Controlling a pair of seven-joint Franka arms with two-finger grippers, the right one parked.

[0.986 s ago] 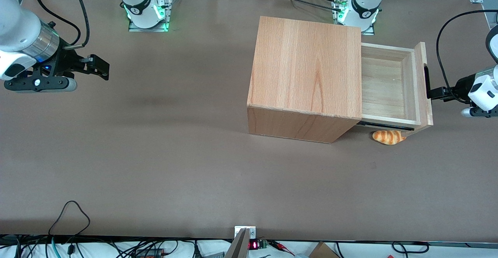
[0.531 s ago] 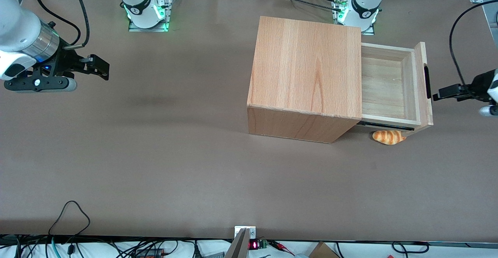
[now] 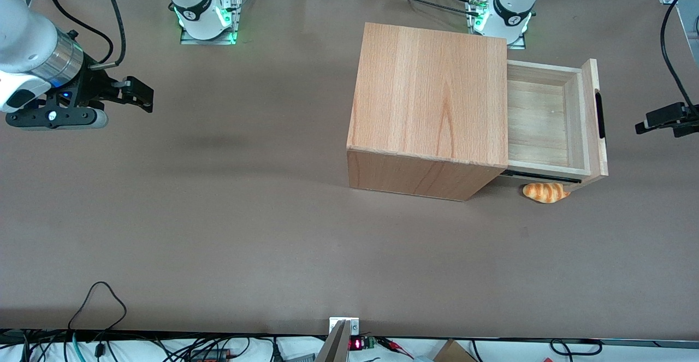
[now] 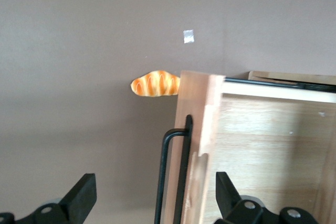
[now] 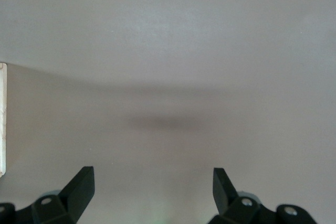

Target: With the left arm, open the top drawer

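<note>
The top drawer (image 3: pixel 538 116) stands pulled well out of the wooden cabinet (image 3: pixel 431 94), its pale plank floor bare. A slim black bar handle (image 3: pixel 600 114) runs along its thick front panel. My left gripper (image 3: pixel 652 122) hangs in front of that panel, a short gap away from the handle, toward the working arm's end of the table. In the left wrist view the gripper (image 4: pixel 155 198) is open, with its two black fingertips (image 4: pixel 84 195) wide apart and nothing between them. The handle (image 4: pixel 164 177) and drawer (image 4: pixel 262 145) show past the fingers, untouched.
A toy bread roll (image 3: pixel 544 191) lies on the brown table (image 3: pixel 246 214) under the drawer's corner nearer the front camera, also seen as the roll (image 4: pixel 154 84) from the wrist. Two arm bases (image 3: pixel 505 15) stand farther from the camera than the cabinet. Cables trail along the near table edge.
The gripper was at the handle a second ago; it has let go and drawn back from the drawer front toward the working arm's end. The drawer has stayed where it was.
</note>
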